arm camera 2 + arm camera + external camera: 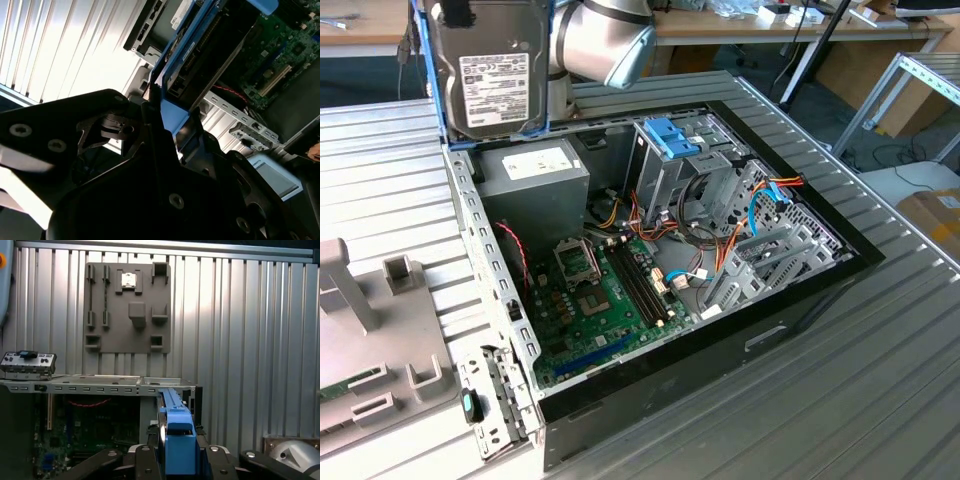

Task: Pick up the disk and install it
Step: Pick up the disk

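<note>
The gripper (179, 460) is clenching the disk (490, 70) by its light-blue frame, holding it upright (label showing) over the open computer case (800, 312) at the exterior view's upper left. Inside, a motherboard (610, 290), power supply (535, 172) and drive cage (665, 165) are sitting among cables.

Ribbed metal table (880, 400), bearing open computer case (650, 388), grey fixture plate (112, 330)

I see the end effector (178, 461) gripping the disk (175, 412) by its blue edge, open computer case (100, 385) alongside, grey slotted plate (120, 335) on the ribbed bench (250, 340).
</note>
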